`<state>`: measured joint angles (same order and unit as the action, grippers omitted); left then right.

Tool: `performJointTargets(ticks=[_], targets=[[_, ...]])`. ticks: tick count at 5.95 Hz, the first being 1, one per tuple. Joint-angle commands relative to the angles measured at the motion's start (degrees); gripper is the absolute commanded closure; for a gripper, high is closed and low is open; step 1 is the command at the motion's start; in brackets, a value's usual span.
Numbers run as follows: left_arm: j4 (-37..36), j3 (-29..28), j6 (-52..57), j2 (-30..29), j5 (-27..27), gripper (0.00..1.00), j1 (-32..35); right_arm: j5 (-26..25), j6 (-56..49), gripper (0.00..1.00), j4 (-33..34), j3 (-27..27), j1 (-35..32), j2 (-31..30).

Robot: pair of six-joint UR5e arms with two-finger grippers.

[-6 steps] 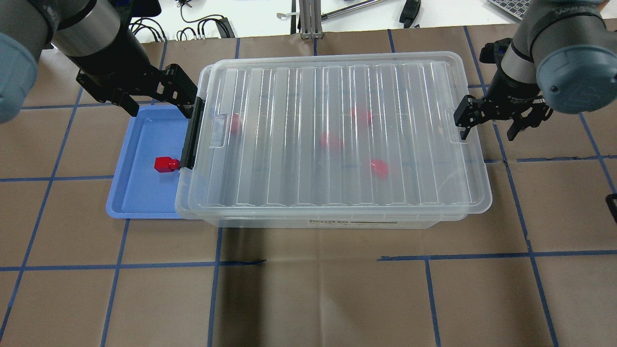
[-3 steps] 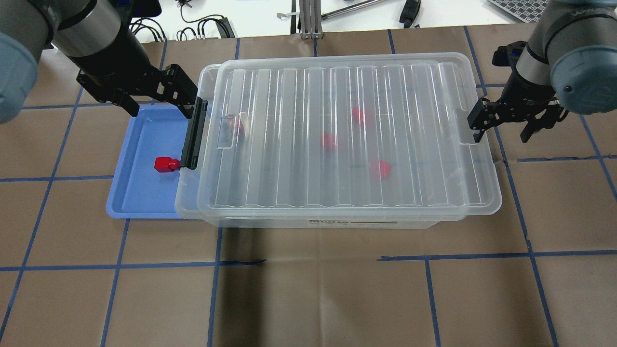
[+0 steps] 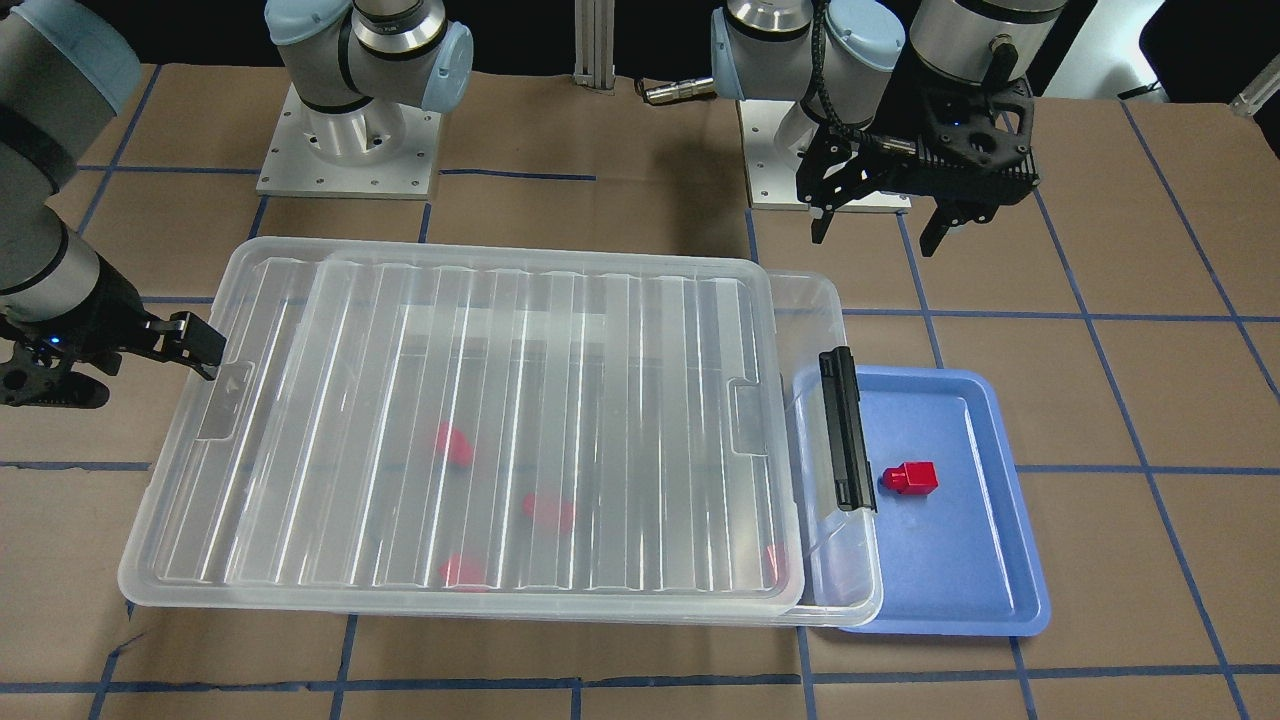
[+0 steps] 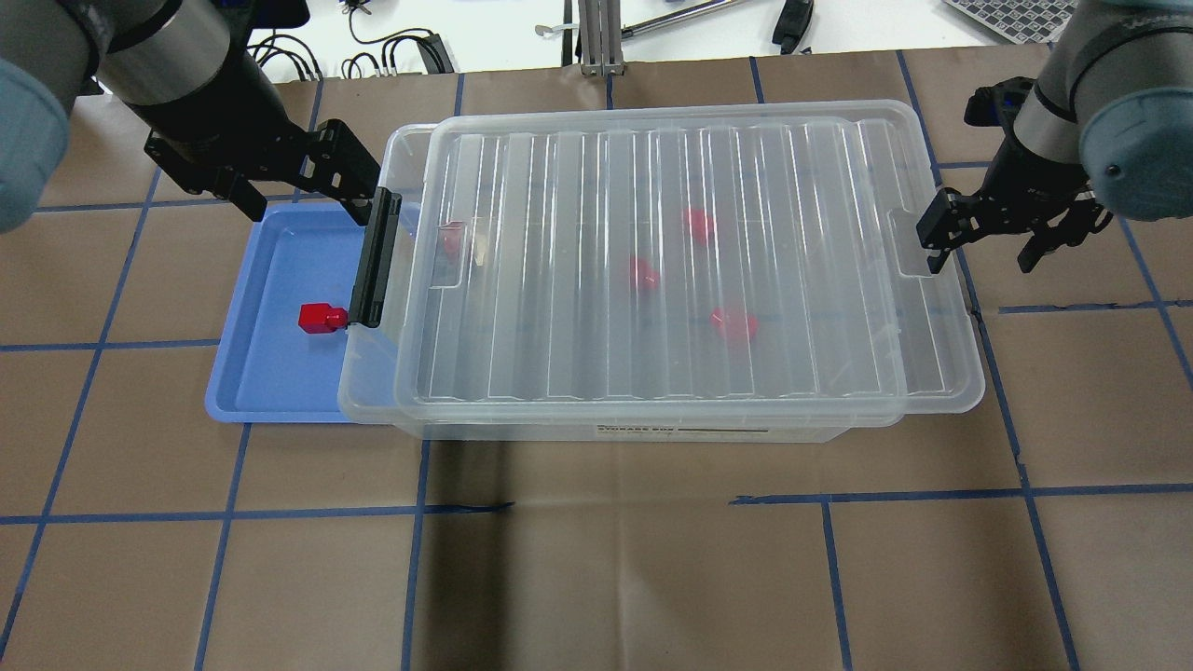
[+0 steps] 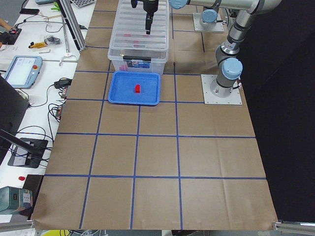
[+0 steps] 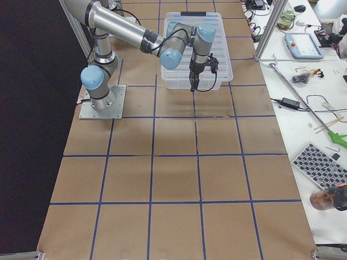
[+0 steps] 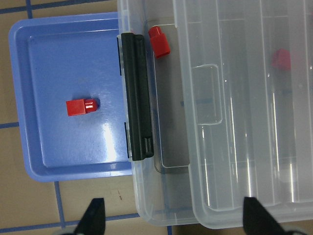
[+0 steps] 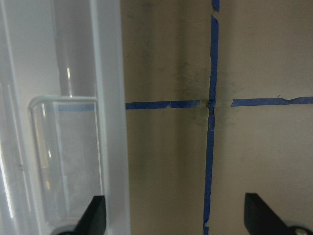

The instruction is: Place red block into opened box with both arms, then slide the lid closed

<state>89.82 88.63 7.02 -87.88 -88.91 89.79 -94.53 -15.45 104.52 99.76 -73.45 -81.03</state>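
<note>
A red block point(image 4: 322, 318) point(image 3: 910, 478) point(image 7: 80, 106) lies in a blue tray beside the clear box point(image 4: 368, 396) point(image 3: 850, 595). The ribbed clear lid point(image 4: 559, 326) point(image 3: 400, 340) rests on the box, shifted away from the black latch bar point(image 4: 373, 261) point(image 7: 137, 98). That leaves a strip at the latch end uncovered. Several more red blocks point(image 4: 734, 323) show through the lid; one point(image 7: 159, 41) lies in the uncovered strip. My left gripper point(image 4: 303, 200) point(image 3: 875, 238) hangs open above the latch end. The right gripper point(image 4: 980, 256) point(image 8: 176, 220) is open, one finger at the lid's end tab.
The blue tray point(image 4: 280, 396) point(image 3: 1000, 600) sits partly under the box's latch end. Cables and tools point(image 4: 401, 51) lie on the white bench past the table's far edge. Brown paper with a blue tape grid point(image 4: 615, 503) covers the table.
The lid has slid toward the right arm's side, together with the right gripper, widening the uncovered strip at the latch end. The left gripper has hardly moved.
</note>
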Motion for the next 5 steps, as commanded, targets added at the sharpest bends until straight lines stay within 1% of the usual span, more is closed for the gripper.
performJointTargets(ticks=[1,2,3,4,5], targets=[[0.4,-0.3,6.1,-0.1,0.0,0.01,-2.6,-1.2,-2.6,0.0,0.5,0.0,1.4,0.0],[0.4,-0.5,14.6,0.0,0.1,0.01,-3.9,-1.2,-4.5,0.0,0.5,0.0,2.3,0.1],[0.8,-0.3,26.0,0.3,0.1,0.01,-5.4,-1.3,-4.7,0.0,0.5,0.0,2.7,0.1],[1.1,0.7,34.6,0.6,0.1,0.02,-6.2,-2.8,-6.0,0.0,0.7,0.0,2.8,0.1],[0.6,0.9,44.9,1.0,0.1,0.02,-8.1,-2.9,-6.1,0.0,1.2,0.0,2.8,0.1]])
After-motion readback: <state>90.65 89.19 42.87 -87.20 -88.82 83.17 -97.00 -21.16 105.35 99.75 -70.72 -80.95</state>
